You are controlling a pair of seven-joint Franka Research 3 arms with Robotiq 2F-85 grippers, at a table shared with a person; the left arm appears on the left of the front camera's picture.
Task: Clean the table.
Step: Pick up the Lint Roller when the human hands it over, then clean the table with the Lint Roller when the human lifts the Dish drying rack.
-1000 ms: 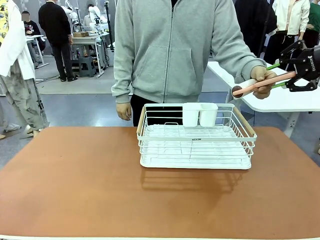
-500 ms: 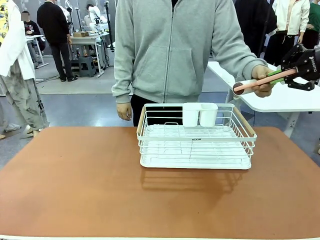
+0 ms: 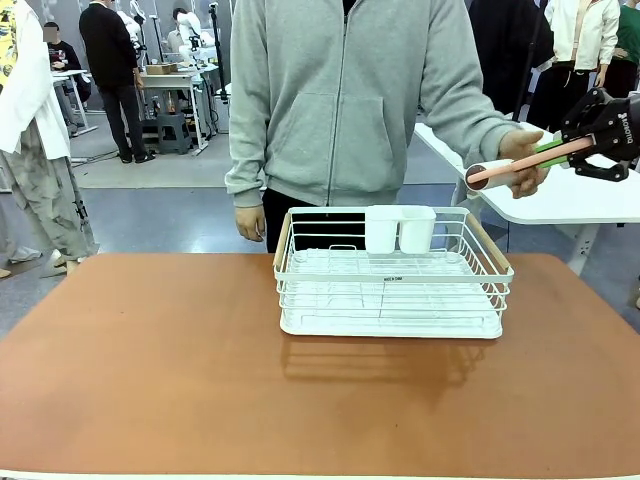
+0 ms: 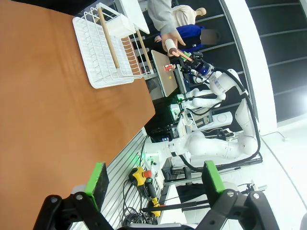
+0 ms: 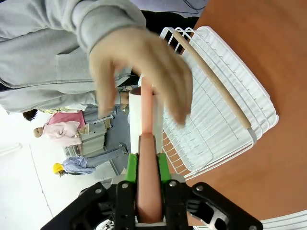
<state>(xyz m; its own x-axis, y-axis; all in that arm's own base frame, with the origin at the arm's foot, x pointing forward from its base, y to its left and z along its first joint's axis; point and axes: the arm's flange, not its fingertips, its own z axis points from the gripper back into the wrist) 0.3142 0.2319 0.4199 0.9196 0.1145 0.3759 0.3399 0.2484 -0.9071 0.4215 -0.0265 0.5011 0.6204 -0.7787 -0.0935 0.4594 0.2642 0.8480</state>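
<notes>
The table (image 3: 150,370) has a matte reddish-brown top with a thin pale edge along its near side. A white wire rack (image 3: 390,300) with a wooden handle at each end stands on it, right of the middle and close to the far edge. The rack's shadow falls toward the near side.

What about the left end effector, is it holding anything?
No, the left end effector stands open with nothing between its green pads.

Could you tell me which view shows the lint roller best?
The right wrist view: the right gripper clamps the lint roller by its pink handle, close up. The front view shows it small; the left wrist view, tiny.
</notes>
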